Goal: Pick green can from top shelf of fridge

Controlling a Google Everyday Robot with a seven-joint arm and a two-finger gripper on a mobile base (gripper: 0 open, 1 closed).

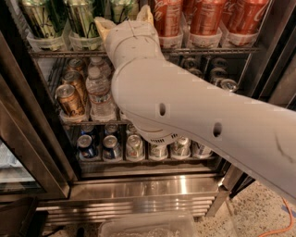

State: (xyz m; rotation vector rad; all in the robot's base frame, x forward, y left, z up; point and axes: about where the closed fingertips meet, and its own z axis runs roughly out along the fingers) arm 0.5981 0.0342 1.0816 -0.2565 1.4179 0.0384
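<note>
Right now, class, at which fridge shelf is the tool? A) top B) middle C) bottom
A: the tool is up at the top shelf, in front of a green can and beside the red cans.

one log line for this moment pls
phase: reach | pincer: open, at dark wire top shelf | target: tall pale-green metallic can, on shelf, between fingers
</note>
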